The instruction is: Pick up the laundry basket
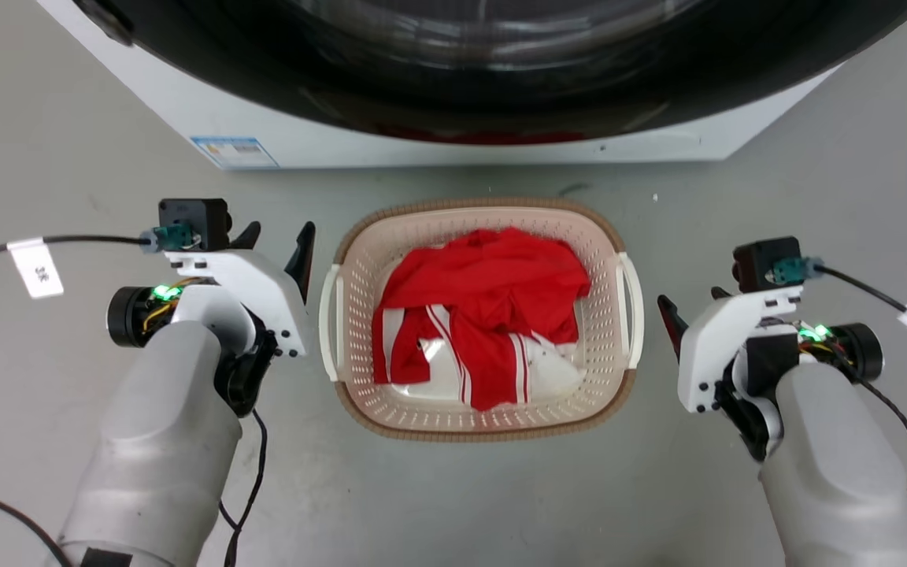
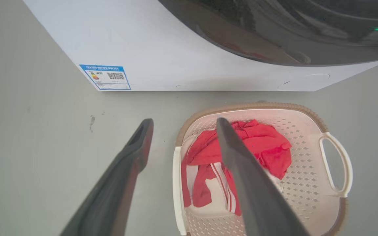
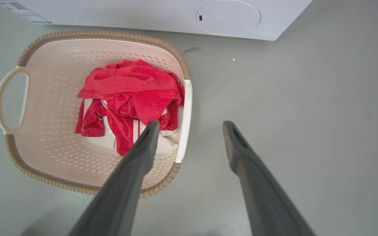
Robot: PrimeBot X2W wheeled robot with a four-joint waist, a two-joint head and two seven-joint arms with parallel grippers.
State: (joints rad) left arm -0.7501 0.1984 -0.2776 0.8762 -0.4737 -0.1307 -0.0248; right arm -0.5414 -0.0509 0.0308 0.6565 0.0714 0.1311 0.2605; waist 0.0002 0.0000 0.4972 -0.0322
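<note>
Progress: basically at the start. The laundry basket (image 1: 607,315) sits flat on the grey floor (image 1: 453,496), so no lift yet and no grip either.
Where the basket is: right in front of the washing machine (image 1: 422,134), near it but not touching, and squarely between the two arms in the head view.
What's in it: a crumpled red-and-white garment (image 1: 493,291) lying on the bottom, well below the brown rim.
Left gripper (image 2: 185,121): fingers spread wide, nothing between them. In the head view it's just beside the left white handle (image 1: 332,323), with a clear strip of floor in between.
Right gripper (image 3: 190,124): same deal, spread wide and empty. It's near the right white handle (image 1: 631,311) but apart from it.
Wrist views: each inner finger overlaps the basket in the picture. I'd read that as hovering above it, not touching.
What's left: pretty much everything, I'd say. Both grippers need to close the gap to the handles, clamp on, then raise the basket evenly so it doesn't tip.
</note>
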